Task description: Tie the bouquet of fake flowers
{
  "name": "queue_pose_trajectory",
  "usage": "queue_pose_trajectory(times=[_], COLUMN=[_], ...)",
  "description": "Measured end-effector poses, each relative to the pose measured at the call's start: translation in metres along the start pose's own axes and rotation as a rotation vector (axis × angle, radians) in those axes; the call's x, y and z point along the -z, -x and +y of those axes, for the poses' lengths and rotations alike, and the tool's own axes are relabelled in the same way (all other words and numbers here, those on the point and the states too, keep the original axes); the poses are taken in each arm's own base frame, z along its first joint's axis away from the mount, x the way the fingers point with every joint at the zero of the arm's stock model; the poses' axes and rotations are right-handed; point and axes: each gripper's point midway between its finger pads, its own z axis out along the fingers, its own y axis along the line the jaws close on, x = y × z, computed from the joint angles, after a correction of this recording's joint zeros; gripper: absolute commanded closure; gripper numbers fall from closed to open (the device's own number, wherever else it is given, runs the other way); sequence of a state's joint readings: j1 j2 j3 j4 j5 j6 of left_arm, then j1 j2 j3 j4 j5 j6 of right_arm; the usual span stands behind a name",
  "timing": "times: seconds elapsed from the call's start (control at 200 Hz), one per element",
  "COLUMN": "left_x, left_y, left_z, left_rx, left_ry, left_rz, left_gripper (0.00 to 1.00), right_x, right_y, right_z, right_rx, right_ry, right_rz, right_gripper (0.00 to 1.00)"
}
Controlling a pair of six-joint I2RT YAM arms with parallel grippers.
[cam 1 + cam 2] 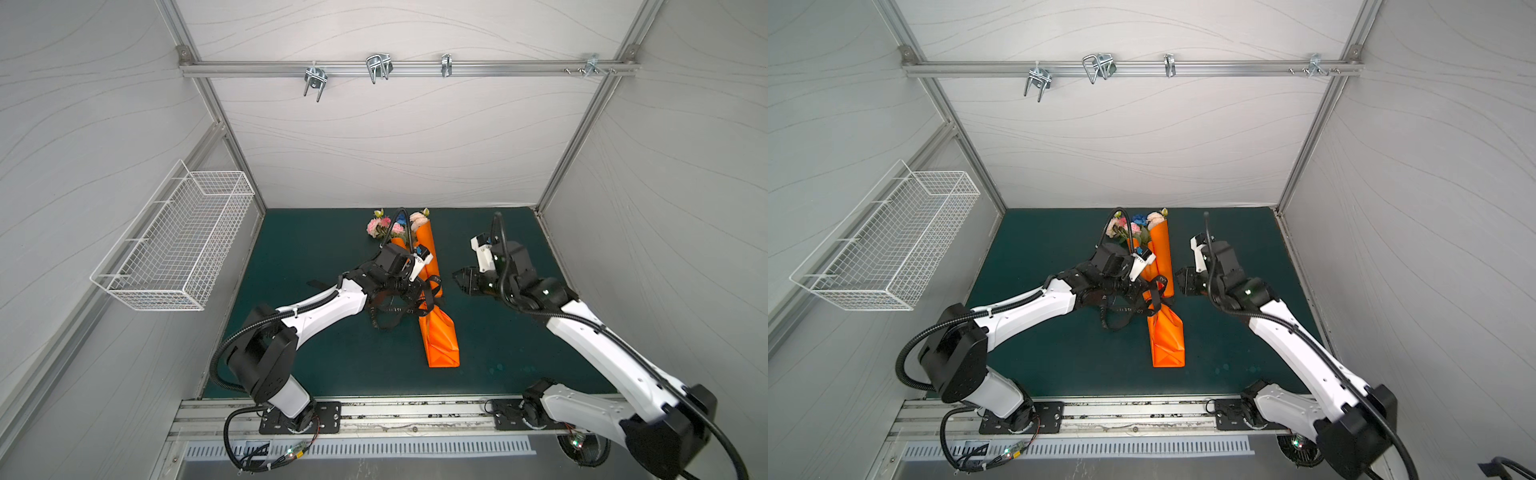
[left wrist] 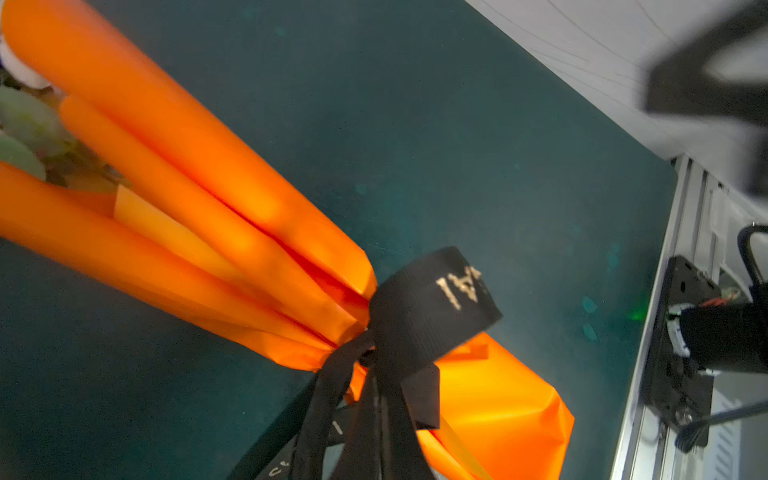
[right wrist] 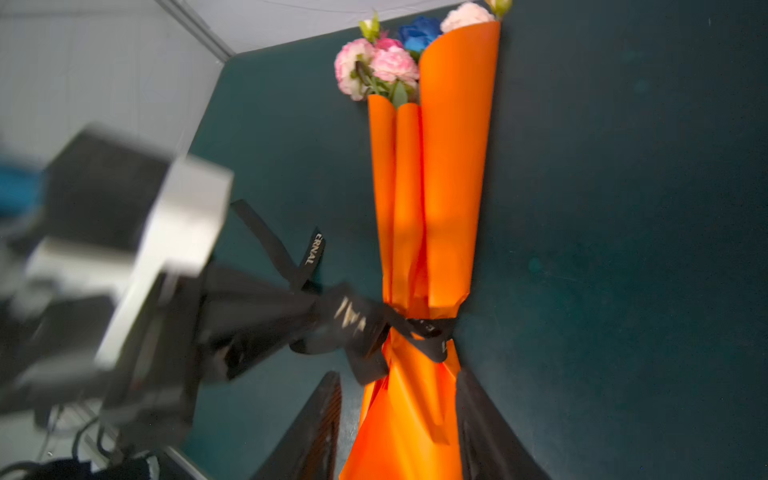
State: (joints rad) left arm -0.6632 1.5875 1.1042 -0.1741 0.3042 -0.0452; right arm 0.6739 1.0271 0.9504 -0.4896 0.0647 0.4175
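Bouquet of fake flowers (image 3: 386, 62) lay on the green mat (image 1: 311, 257) about midway between its left and right edges, blossoms pointing at the far edge, close to the back wall. Pink, pale and one blue head showed, with some green leaf. Stems hidden inside an orange paper wrap (image 3: 453, 166), which ran lengthwise toward the near edge and flared out flat below the waist.

A black ribbon (image 2: 428, 307) with pale lettering was cinched around that waist, knotted on the left side. Loose loops and tails sprawled over the mat to the left of the wrap.

Left gripper (image 1: 415, 289) sat at the knot, jaws closed and pinching ribbon strands that pulled taut toward it; blurred in the right wrist view.

Right gripper (image 1: 459, 282) hung just to the right of the wrap, level with the knot, clear of the paper – jaws partly apart, nothing between them.
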Motion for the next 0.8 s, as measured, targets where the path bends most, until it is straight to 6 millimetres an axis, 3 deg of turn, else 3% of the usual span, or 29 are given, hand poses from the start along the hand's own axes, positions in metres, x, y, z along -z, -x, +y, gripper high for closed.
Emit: queue_pose_trajectory(times=[0.095,0.18,0.27,0.4,0.61,0.8], left_x=[-0.002,-0.003,-0.003,-0.002,-0.004,-0.004], left_y=[0.011,0.022,0.029,0.028,0.025,0.025], left_z=[0.019,0.033,0.045,0.056,0.053,0.050], left_rx=[0.087,0.159,0.224,0.296,0.326,0.326], left_ry=[0.023,0.030,0.023,0.011,-0.025,-0.040], left_rz=[-0.009,-0.023,-0.032,-0.027,-0.011,-0.009], left_gripper=[1.00,1.00,1.00,1.00,1.00,1.00], right_x=[0.001,-0.011,-0.035,-0.086,-0.156,-0.188], right_y=[-0.026,-0.051,-0.083,-0.122,-0.154,-0.167], right_z=[0.026,0.055,0.089,0.129,0.150,0.150], right_rx=[0.141,0.295,0.463,0.646,0.770,0.790], right_ry=[0.010,0.026,0.049,0.067,0.059,0.052], right_rz=[0.000,0.036,0.098,0.190,0.269,0.302], right_gripper=[0.55,0.53,0.48,0.43,0.39,0.37])
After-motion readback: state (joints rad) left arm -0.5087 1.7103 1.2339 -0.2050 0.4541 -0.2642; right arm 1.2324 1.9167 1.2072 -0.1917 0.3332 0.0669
